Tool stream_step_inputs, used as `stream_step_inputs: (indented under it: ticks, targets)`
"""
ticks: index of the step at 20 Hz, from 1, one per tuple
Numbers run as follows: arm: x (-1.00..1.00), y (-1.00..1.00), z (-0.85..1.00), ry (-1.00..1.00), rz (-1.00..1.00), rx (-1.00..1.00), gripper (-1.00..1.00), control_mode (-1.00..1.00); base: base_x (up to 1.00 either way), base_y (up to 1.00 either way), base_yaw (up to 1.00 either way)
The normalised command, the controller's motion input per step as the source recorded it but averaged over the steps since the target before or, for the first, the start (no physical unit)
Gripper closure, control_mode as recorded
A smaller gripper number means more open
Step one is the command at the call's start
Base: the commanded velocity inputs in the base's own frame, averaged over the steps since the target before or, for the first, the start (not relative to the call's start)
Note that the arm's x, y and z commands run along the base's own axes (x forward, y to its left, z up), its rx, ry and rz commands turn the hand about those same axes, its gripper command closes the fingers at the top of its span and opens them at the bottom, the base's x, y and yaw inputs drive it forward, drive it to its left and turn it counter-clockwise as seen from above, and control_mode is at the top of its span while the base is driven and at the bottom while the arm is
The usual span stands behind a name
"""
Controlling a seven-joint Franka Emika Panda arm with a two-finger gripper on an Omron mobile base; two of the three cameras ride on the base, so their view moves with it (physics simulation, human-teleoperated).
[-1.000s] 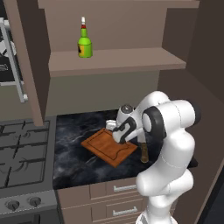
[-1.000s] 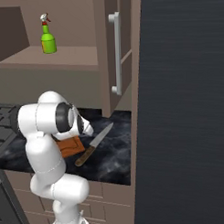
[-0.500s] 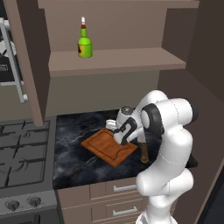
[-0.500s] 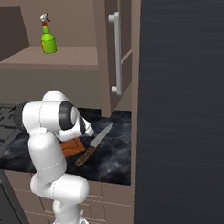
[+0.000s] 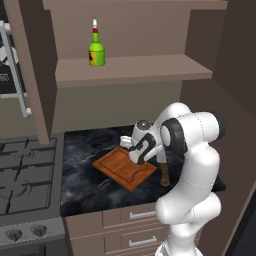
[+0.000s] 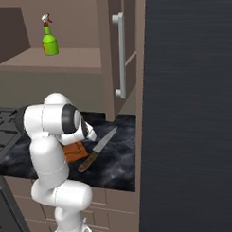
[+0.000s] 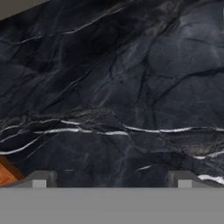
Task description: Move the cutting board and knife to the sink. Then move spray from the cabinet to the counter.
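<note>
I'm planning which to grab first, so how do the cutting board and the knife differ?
The cutting board is a broad, flat, reddish-brown slab; the knife is slim, with a silver-grey blade and brown handle. The board is the bigger of the two. Both lie flat on the counter, side by side.

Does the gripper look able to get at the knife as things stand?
Probably yes. The open gripper hovers over bare counter by the board, and the knife lies uncovered just beside it.
</note>
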Motion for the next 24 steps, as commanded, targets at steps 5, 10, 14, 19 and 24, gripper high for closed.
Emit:
stream_step_inputs:
  ticks: [5,10,14,19,24]
  targets:
    - [-0.23,0.24,-0.11,0.00,-0.04,0.00,-1.00,-1.00,0.00,0.00,0.00]
    - [-0.42,0.28,-0.10,0.00,-0.05,0.00,-1.00,-1.00,0.00,0.00,0.00]
    - [-0.52,0.20,-0.10,0.00,-0.08,0.00,-1.00,-1.00,0.00,0.00,0.00]
    - [-0.52,0.10,-0.09,0.00,-0.12,0.01,-1.00,-1.00,0.00,0.00,0.00]
    - [-0.51,0.17,-0.09,0.00,-0.13,0.01,-1.00,-1.00,0.00,0.00,0.00]
